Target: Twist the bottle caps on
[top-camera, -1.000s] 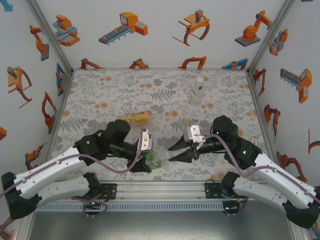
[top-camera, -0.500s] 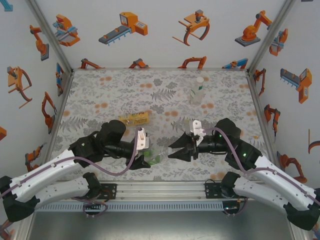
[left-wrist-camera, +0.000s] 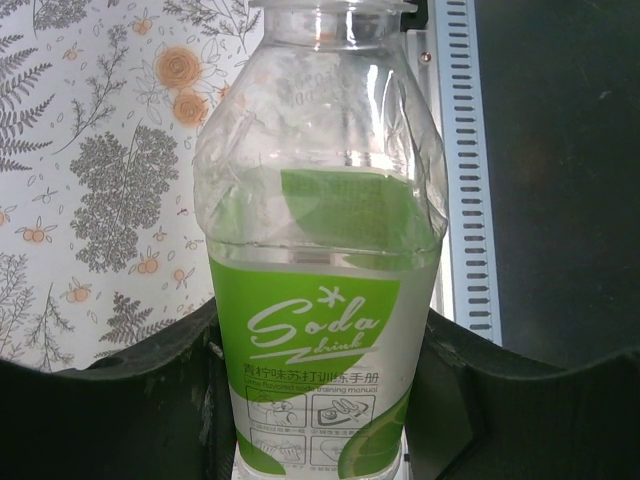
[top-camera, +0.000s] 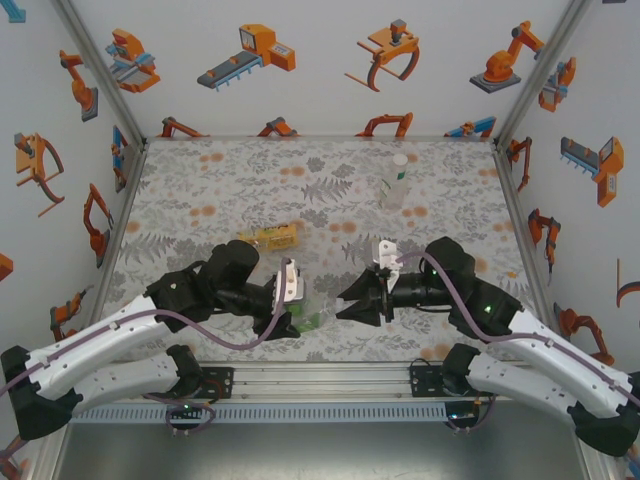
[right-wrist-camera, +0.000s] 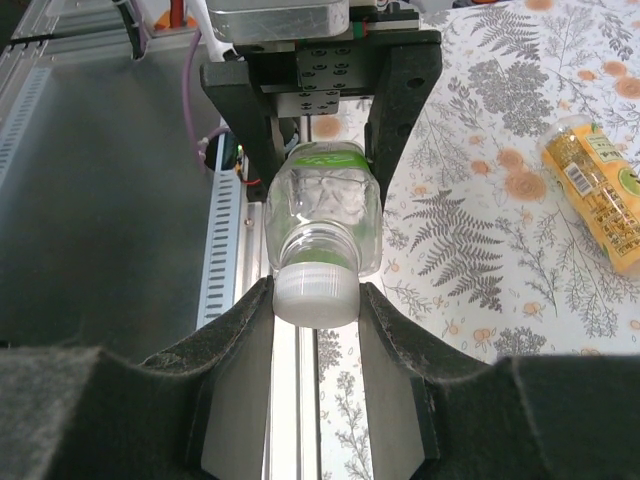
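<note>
The green-labelled bottle (left-wrist-camera: 320, 250) is tilted, cap end higher, above the table's near edge, and my left gripper (left-wrist-camera: 320, 400) is shut on its labelled body. In the top view the bottle (top-camera: 311, 318) points right, out of the left gripper (top-camera: 292, 314). The pale whitish cap (right-wrist-camera: 316, 296) sits on the bottle's mouth (right-wrist-camera: 322, 205). My right gripper (right-wrist-camera: 316, 300) is shut on that cap, one pad on each side. Seen from above, the right gripper (top-camera: 345, 303) meets the bottle's neck. The cap is in view.
A yellow-amber bottle (top-camera: 272, 238) lies on its side on the floral table, also seen as the yellow bottle (right-wrist-camera: 600, 195) in the right wrist view. A tall slim clear bottle (top-camera: 396, 181) stands upright at the back. The aluminium rail (right-wrist-camera: 235, 250) runs just below the held bottle.
The right wrist has rolled while staying shut on the cap. The left gripper and bottle shifted slightly left and came back. Both grips are unchanged.
</note>
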Action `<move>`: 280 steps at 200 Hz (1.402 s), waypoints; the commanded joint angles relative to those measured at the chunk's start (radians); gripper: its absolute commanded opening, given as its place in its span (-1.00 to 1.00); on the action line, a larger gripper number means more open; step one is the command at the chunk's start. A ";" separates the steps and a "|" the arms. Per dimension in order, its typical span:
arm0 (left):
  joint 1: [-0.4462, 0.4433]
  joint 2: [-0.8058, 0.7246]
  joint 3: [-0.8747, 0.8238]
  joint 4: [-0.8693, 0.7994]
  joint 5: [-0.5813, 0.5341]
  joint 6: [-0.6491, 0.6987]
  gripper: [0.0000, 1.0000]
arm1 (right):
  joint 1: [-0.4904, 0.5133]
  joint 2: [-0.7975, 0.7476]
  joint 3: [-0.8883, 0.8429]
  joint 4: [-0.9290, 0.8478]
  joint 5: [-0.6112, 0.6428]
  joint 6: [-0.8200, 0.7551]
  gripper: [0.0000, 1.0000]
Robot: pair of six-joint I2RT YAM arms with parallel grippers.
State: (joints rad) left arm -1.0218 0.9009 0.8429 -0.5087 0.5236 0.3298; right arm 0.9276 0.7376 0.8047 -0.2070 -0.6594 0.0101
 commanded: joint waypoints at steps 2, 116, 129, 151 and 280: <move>0.003 -0.005 0.042 -0.031 -0.034 0.026 -1.00 | 0.019 0.012 0.069 -0.097 -0.033 -0.056 -1.00; 0.003 0.025 0.061 -0.060 0.007 0.033 -1.00 | 0.033 0.095 0.139 -0.143 -0.025 -0.104 -1.00; 0.003 0.028 0.062 -0.061 0.012 0.035 -1.00 | 0.036 0.105 0.146 -0.143 -0.020 -0.110 -1.00; 0.001 0.026 0.065 -0.060 0.012 0.037 -1.00 | 0.037 0.112 0.149 -0.144 0.002 -0.121 -1.00; 0.000 0.010 0.055 -0.023 0.055 0.032 -1.00 | 0.039 0.105 0.143 -0.191 0.105 -0.149 -1.00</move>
State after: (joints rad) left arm -1.0199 0.9188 0.8680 -0.5690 0.5129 0.3477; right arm 0.9630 0.8433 0.9272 -0.3668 -0.5976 -0.1104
